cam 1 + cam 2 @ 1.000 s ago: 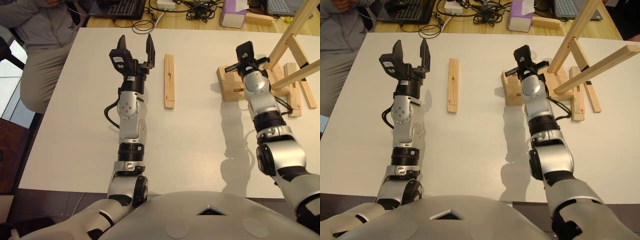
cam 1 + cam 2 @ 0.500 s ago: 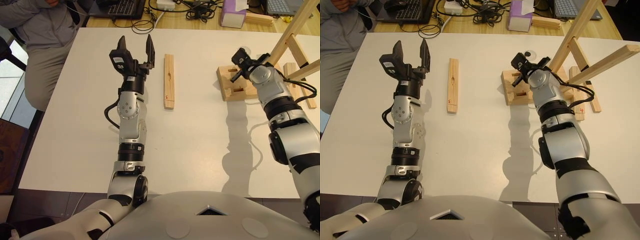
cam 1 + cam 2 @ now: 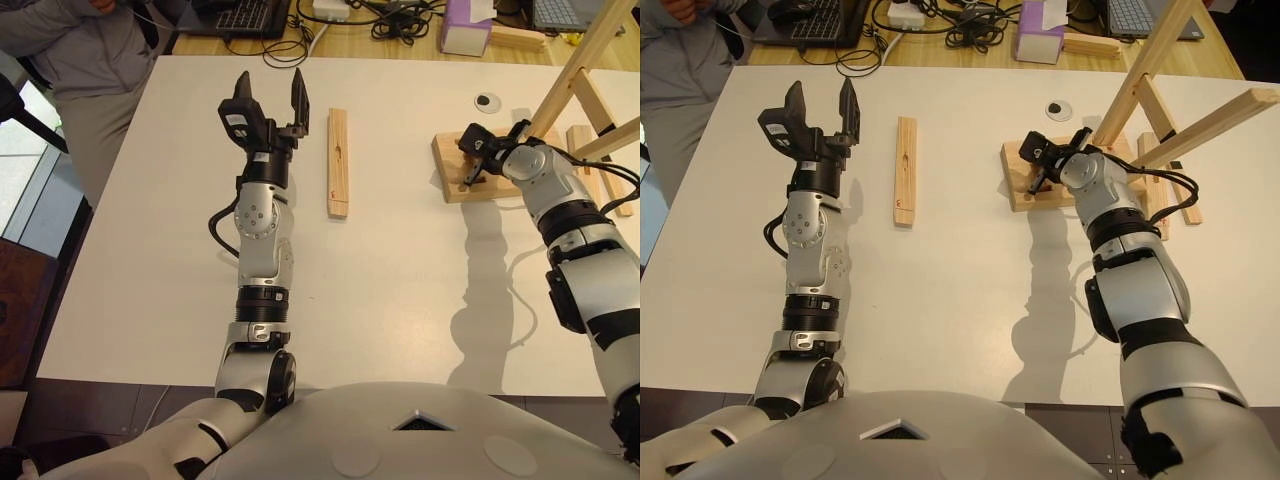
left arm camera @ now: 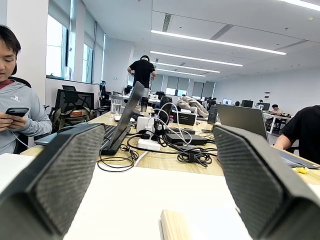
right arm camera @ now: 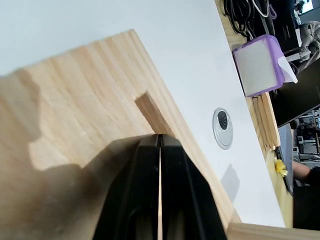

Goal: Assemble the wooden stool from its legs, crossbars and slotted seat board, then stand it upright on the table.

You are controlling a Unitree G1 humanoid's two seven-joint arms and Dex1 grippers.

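Two grippers, one table (image 3: 400,300).
- Left gripper (image 3: 272,85): raised above table, fingers spread wide, nothing held.
- One loose wooden bar (image 3: 338,163): flat between arms, just beside left gripper, well apart from board.
- One seat board (image 3: 450,185): flat, table's right side; right arm covers part.
- Right gripper (image 5: 160,137): fingers pressed together, empty, tips at board's slot, contact unclear.
- Two flat sticks (image 3: 1155,222) beside board, crossed by leaning frame (image 3: 1156,50) of three visible sticks.
- Beyond: one cable grommet (image 3: 1058,108), one purple tissue box (image 3: 1043,20), two laptop keyboards.
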